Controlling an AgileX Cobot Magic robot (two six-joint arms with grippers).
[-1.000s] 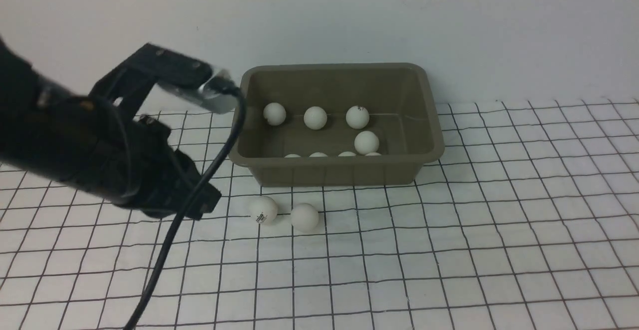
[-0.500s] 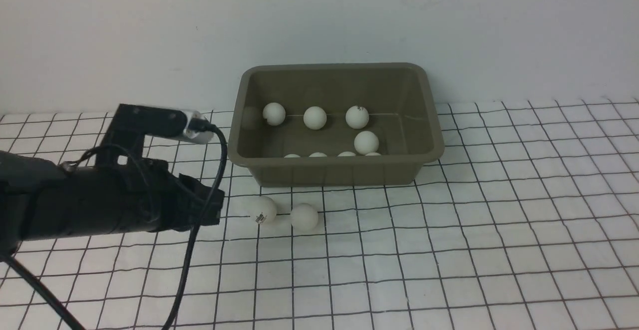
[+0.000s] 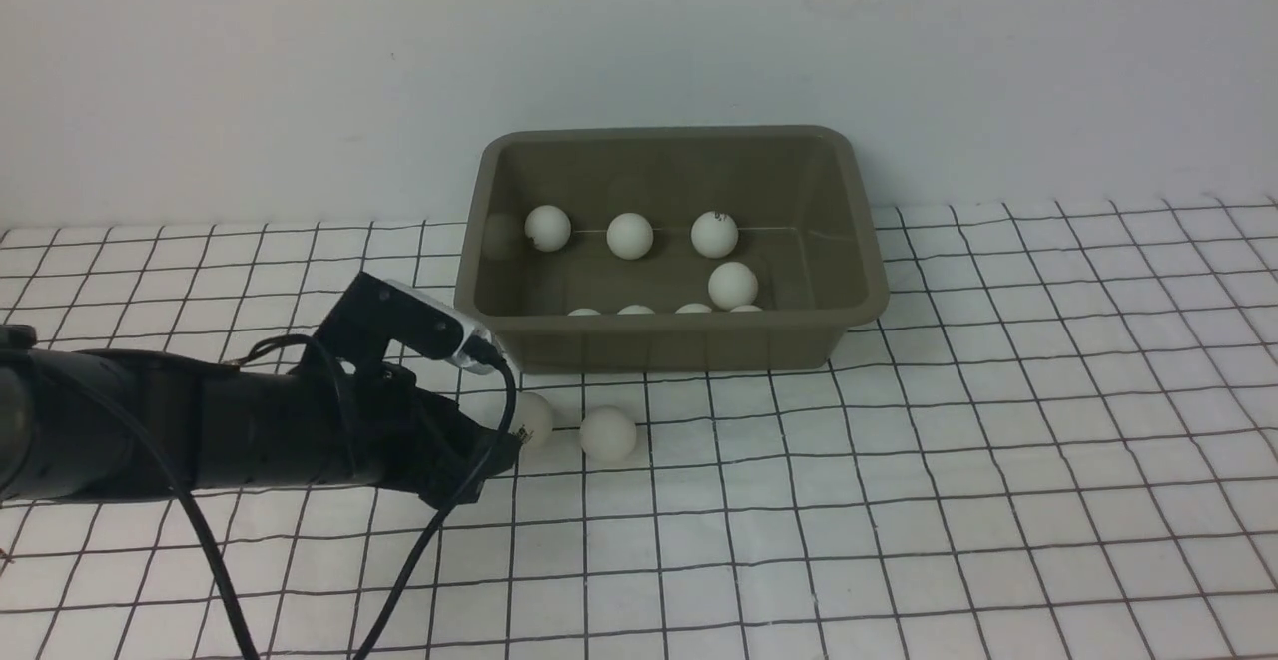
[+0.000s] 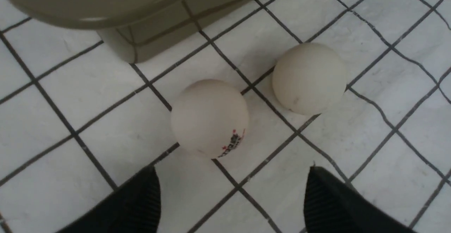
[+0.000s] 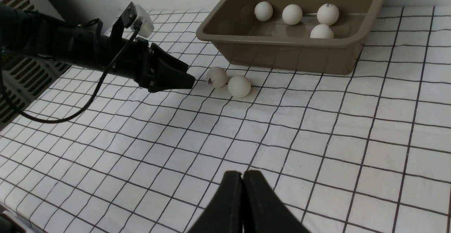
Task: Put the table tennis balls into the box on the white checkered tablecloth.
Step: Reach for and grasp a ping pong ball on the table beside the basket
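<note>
The step in hand is a pickup: the left tool (image 4: 232,176), jaws apart, faces the logo ball (image 4: 209,118), which lies just beside the plain ball (image 4: 309,78) on the tablecloth (image 3: 899,490) before the box (image 3: 679,345) at the counter's far edge, and likely must advance, then close.

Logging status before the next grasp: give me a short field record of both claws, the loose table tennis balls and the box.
left claw: open, low over the checkered tablecloth, aimed at the logo ball, not touching it
right claw: shut, empty
logo ball: on the cloth in front of the box, nearest the left claw
plain ball: close beside the logo ball, on its right
box: eight balls inside visible, four only peeking over the near wall
outside the box: two
</note>
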